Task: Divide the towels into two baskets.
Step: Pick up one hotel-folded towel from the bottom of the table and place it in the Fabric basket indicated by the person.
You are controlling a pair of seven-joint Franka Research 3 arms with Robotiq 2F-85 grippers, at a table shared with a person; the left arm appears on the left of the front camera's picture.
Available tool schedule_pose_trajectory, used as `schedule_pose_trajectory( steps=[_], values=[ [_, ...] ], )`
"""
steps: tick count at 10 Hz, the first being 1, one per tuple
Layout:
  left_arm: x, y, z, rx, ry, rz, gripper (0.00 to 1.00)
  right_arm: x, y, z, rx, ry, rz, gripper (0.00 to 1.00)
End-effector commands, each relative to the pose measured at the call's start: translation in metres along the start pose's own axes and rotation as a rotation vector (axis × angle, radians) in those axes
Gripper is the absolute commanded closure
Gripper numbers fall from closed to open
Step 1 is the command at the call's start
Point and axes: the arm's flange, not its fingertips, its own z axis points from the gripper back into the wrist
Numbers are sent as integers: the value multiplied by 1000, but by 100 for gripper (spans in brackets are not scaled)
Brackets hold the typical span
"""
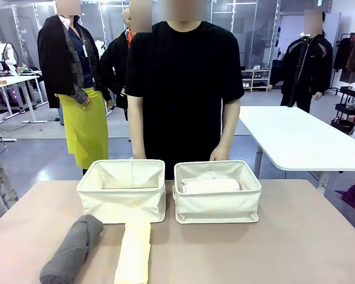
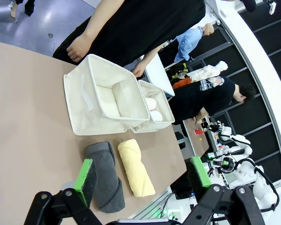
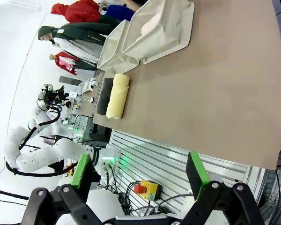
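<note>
Both my left end effector and my right end effector stand fully open and hold nothing, well back from the work at my edge of the bench. The dark grey towel and the pale yellow towel lie on the bench on my side of the left basket, which looks empty. The right basket already has pale rolls in it, two by the look of their ends in my left wrist view. The main risk, as I judge it, is the closeness of the grey and yellow rolls: they lie just beside each other, so a finger coming down between them could snag the neighbour or drag it along. A shallow pinch on the outer terry layer could let a roll unwind and trail over the rim. The basket walls are soft, so a low approach could fold a wall in or shove the basket toward the person's hand at the far rim. Dropping either towel into the right basket would spoil the even split.
</note>
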Motion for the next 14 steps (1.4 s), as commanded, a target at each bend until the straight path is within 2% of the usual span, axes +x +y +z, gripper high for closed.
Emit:
schedule_pose_trajectory(
  steps=[1,14],
  values=[
    [1,-1,2,-24,-16,-11,0,-3,1,1,-4,-12,15,0],
    [1,-1,2,-24,-16,-11,0,-3,1,1,-4,-12,15,0]
  ],
)
